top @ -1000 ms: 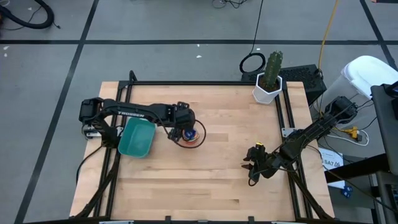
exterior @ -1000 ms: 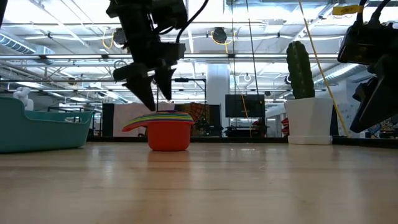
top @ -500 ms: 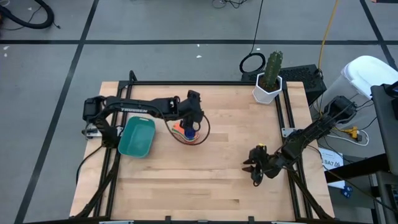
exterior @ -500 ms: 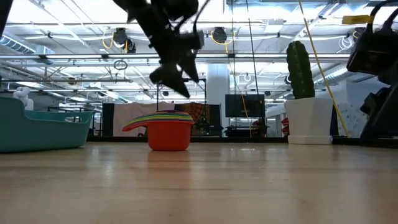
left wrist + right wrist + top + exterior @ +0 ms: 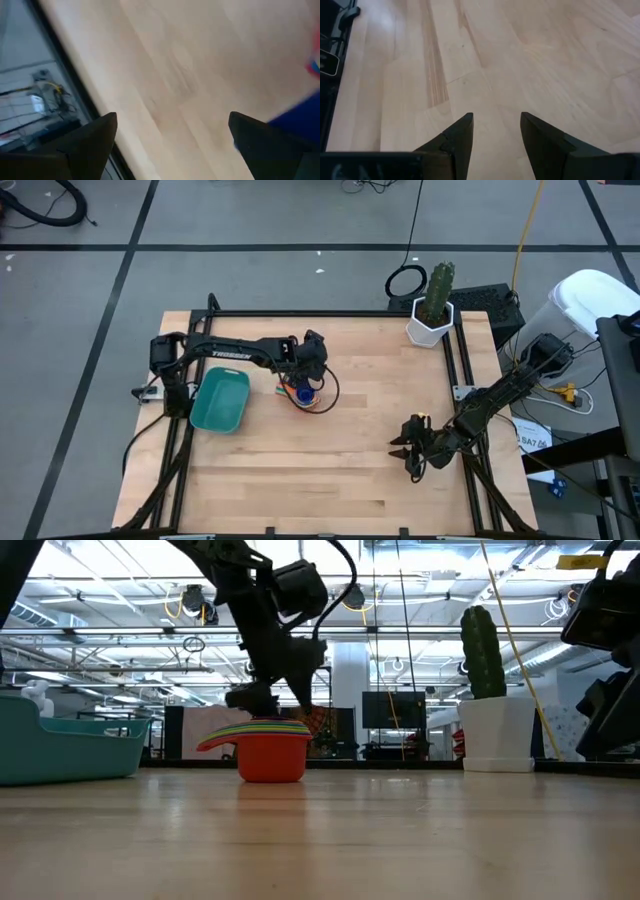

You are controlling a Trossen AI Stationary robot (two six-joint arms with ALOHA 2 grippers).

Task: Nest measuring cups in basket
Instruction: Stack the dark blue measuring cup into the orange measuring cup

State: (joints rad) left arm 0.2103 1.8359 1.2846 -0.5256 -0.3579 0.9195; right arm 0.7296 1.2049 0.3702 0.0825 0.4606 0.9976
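Note:
The measuring cups (image 5: 300, 393) stand nested in one stack on the table, right of the basket. The outermost cup is red (image 5: 272, 758), with coloured rims and handles (image 5: 222, 738) fanned out above it. The teal basket (image 5: 220, 400) also shows in the low view (image 5: 60, 745). My left gripper (image 5: 306, 380) is open, low over the stack's top (image 5: 275, 705). Its wrist view shows a blue cup (image 5: 295, 125) beside one finger. My right gripper (image 5: 408, 448) is open and empty, over the table near its right edge. My left gripper's fingertips (image 5: 252, 700) reach down to the stack's top rim (image 5: 268, 723). I cannot tell whether they touch it.
A white pot with a cactus (image 5: 432, 315) stands at the table's far right corner and shows in the low view (image 5: 495, 730). Bare wood lies in the middle and near parts of the table (image 5: 330, 470). A black frame rail (image 5: 465, 370) runs along the right side.
My left gripper has risen from the stack's top, swung a little toward the table's right and far side while turning, then come back down onto the stack's top. The stack and the basket have stayed where they were.

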